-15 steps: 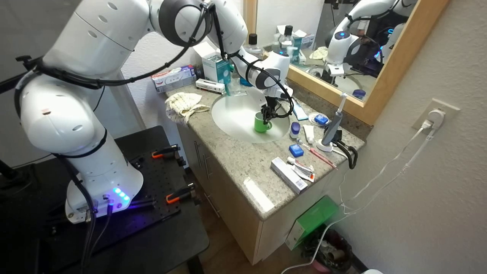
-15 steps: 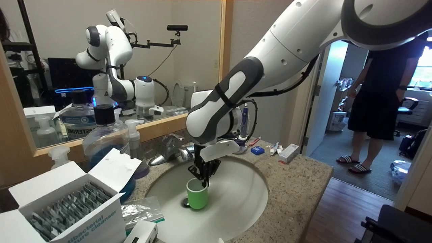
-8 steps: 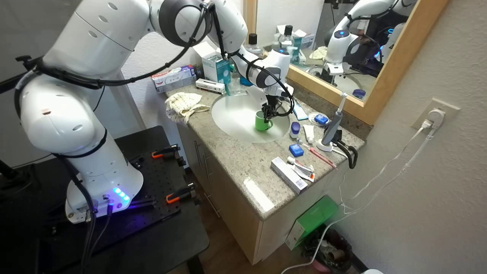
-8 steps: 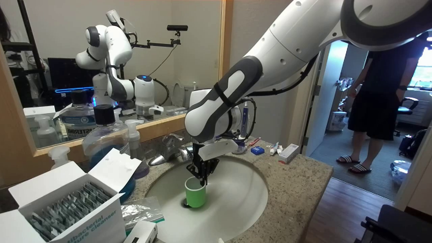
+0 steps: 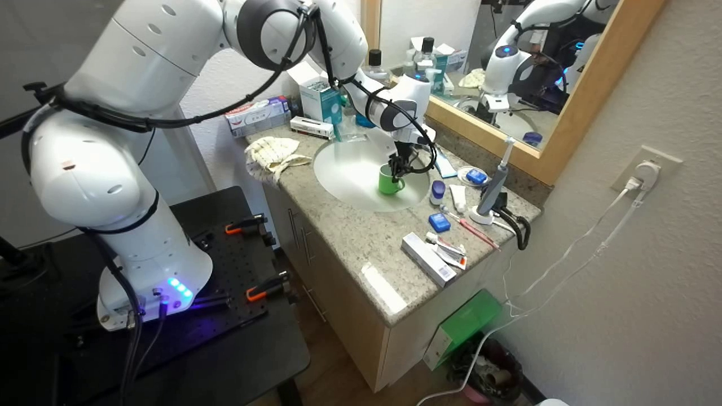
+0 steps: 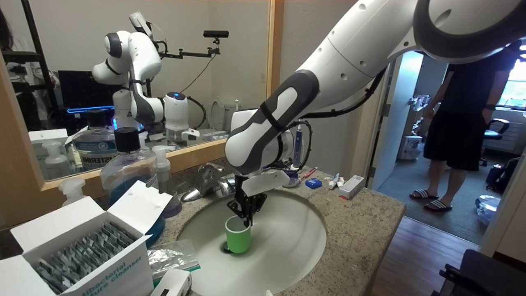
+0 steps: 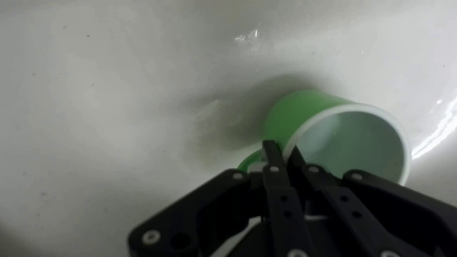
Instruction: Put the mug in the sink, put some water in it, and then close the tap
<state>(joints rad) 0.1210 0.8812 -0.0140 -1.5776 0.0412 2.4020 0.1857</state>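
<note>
Within the sink [image 6: 283, 246] — mug [image 6: 238, 239] in gripper [image 7: 284, 154]

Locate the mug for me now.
In an exterior view, the green mug is just left of centre, inside the sink, partly hiding the dark drain. In the wrist view, it is right of centre, its rim pinched by the gripper.

The speckled counter [image 5: 350, 237] carries a cloth [image 5: 273, 152], toothbrush [image 5: 477, 233] and carton [image 5: 427, 259].
</note>
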